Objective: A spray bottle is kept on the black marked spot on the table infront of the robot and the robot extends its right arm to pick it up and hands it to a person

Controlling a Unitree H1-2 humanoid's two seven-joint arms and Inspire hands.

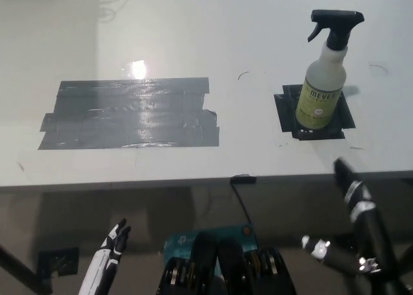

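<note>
Looks like a lab or test room set up for robot trials, not a home or kitchen. Plain white table (193, 24), bare and glossy, with a ceiling light glaring off it. Marked with tape: a wide patch of dark grey tape strips (129, 114) on the left, a small black taped square (315, 111) on the right serving as a placement mark under a spray bottle (322, 75). Faint pen scribbles on the tabletop near that square. Loose cable (242, 201) hanging off the near edge of the table, another thin cord (116, 4) at the far edge. Drab floor below, with one more bit of black tape (58, 263) stuck down at the near left.
</note>
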